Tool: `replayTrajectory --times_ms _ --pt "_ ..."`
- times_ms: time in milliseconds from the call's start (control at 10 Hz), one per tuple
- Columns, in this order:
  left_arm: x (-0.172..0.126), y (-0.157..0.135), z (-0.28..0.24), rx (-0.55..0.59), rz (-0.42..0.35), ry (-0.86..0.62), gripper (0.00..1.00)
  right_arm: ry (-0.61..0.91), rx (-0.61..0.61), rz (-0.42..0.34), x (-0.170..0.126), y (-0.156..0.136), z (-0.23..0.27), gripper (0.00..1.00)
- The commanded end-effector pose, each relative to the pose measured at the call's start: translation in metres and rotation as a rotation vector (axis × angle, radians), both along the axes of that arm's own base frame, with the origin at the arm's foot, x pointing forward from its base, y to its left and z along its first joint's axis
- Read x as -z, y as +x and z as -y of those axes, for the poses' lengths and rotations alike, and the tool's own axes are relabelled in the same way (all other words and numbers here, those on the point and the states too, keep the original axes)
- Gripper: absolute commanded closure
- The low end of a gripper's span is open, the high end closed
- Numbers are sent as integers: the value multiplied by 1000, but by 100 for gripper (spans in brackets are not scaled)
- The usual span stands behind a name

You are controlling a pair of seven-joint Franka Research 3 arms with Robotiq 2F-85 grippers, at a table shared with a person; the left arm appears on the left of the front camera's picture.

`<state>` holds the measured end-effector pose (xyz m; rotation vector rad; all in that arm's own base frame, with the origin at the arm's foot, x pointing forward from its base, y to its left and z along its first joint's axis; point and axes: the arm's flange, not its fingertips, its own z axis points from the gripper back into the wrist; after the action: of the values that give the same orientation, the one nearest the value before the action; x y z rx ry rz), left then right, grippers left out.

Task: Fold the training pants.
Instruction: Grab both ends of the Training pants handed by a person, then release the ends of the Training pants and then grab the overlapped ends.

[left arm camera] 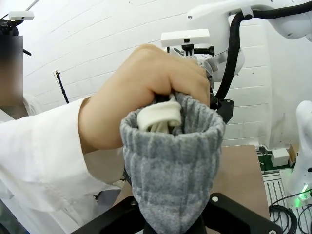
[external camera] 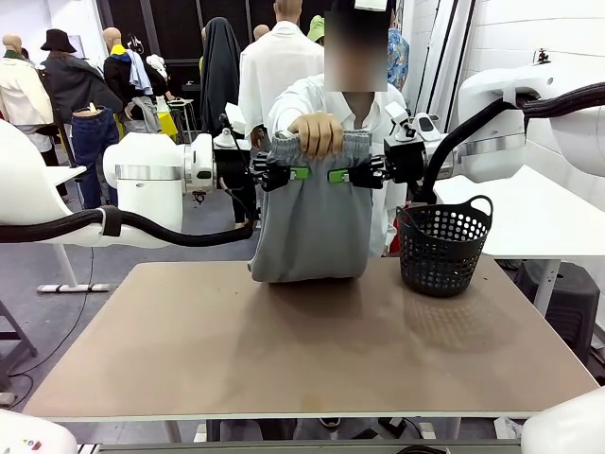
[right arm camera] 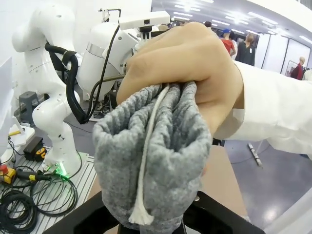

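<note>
Closest to the wrist cameras, the gathered waistband of the training pants point(left arm camera: 170, 161) bulges up between each gripper's fingers, and its pale drawstring point(right arm camera: 148, 156) dangles down the middle of the right wrist view. The person's hand point(external camera: 317, 134) fists the waistband's top at upper centre. The left gripper point(external camera: 295, 173) and right gripper point(external camera: 340, 176) pinch it from either side. The pants hang to the table point(external camera: 284, 350), with a black mesh basket point(external camera: 442, 248) just to their right.
</note>
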<state>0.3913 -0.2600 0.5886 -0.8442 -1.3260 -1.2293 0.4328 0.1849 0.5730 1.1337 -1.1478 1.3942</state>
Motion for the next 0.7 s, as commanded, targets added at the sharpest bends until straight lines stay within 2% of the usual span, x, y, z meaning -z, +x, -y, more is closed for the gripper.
replayTrajectory --times_ms 0,600 --pt "-1 -1 1 -7 -11 -4 100 2 -2 4 1 0 0 100" --pt "-1 -1 1 -7 -11 -4 100 2 -2 4 1 0 0 100"
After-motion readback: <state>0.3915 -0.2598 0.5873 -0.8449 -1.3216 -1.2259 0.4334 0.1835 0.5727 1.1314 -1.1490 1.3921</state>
